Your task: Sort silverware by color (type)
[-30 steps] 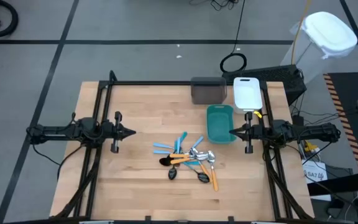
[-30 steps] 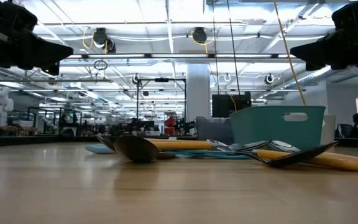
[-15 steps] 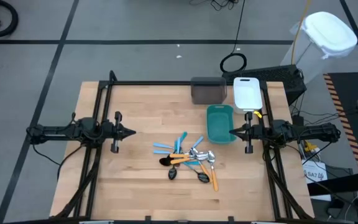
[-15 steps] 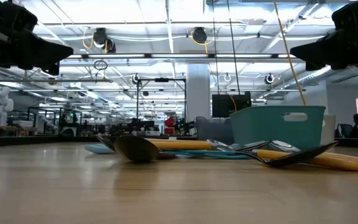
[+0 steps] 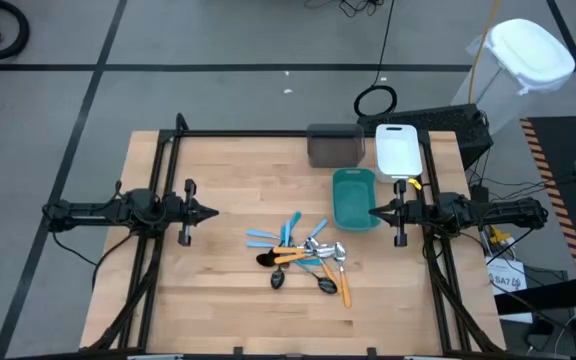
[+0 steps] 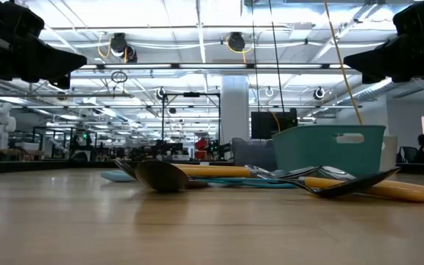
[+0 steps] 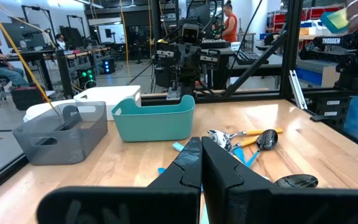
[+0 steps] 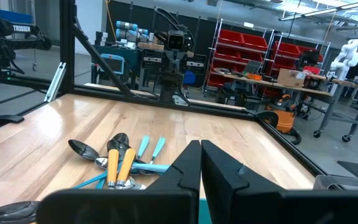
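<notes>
The wooden table (image 5: 218, 170) takes up most of what I can see, and the teal bin (image 5: 354, 197) standing on it makes the handiest landmark. Behind the teal bin, toward the far edge, sit a gray bin (image 5: 336, 145) and a white bin (image 5: 399, 148), side by side.

The left gripper (image 5: 210, 212) hangs above the table well off to the left of the teal bin, its two fingers pressed together with nothing between them. The right gripper (image 5: 375, 211) hovers just beside the teal bin's right-hand front corner, likewise closed to a point and empty. Neither touches anything.

The silverware (image 5: 303, 256) lies in one tangled heap in front of the teal bin and slightly to its left, none of it sorted yet. The light-blue-handled pieces (image 5: 290, 230) fan out on the left and far sides of the heap; the orange-handled ones (image 5: 344, 287) and the black spoons (image 5: 277, 279) spread toward the table's front edge.

I'd guess these are light, stiff and rather slick, lying flat and crossing each other, so one tugged carelessly may drag its neighbours. The handles look the sensible place to pinch, mid-length, starting with an outlying piece such as an orange handle or black spoon at the heap's front fringe.
</notes>
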Robot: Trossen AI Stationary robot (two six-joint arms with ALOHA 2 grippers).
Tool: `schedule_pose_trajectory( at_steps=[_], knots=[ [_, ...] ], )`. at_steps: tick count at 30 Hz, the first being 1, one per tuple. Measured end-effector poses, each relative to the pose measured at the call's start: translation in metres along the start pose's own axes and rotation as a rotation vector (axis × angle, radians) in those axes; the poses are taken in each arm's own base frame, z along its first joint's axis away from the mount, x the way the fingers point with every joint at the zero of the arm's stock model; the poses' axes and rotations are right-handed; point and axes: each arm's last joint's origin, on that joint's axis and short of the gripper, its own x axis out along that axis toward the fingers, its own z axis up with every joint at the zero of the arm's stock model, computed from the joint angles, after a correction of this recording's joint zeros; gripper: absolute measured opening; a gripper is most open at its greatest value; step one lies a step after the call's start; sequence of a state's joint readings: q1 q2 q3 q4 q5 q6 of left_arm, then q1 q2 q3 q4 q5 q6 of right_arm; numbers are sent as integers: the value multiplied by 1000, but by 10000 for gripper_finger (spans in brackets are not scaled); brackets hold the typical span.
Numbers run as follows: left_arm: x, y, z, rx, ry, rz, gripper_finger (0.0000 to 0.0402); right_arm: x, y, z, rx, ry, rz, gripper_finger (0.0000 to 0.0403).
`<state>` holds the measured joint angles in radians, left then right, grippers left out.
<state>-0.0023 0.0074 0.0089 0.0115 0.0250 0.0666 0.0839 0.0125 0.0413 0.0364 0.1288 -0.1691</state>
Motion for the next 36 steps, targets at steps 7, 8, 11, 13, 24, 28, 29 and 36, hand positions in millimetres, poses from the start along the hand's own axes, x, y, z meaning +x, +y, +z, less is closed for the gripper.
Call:
schedule_pose_trajectory(
  at_steps=[7,8,11,13,24,28,29,36],
  knots=[
    [0,0,0,0,0,0,1,0,0,0,0,0,0,9],
    [0,0,0,0,0,0,1,0,0,0,0,0,0,9],
    [0,0,0,0,0,0,1,0,0,0,0,0,0,9],
    [0,0,0,0,0,0,1,0,0,0,0,0,0,9],
    [0,0,0,0,0,0,1,0,0,0,0,0,0,9],
    [0,0,0,0,0,0,1,0,0,1,1,-6,-1,9],
    [0,0,0,0,0,0,1,0,0,1,2,-10,-2,9],
    [0,0,0,0,0,0,1,0,0,1,2,-15,-3,9]
  ],
)
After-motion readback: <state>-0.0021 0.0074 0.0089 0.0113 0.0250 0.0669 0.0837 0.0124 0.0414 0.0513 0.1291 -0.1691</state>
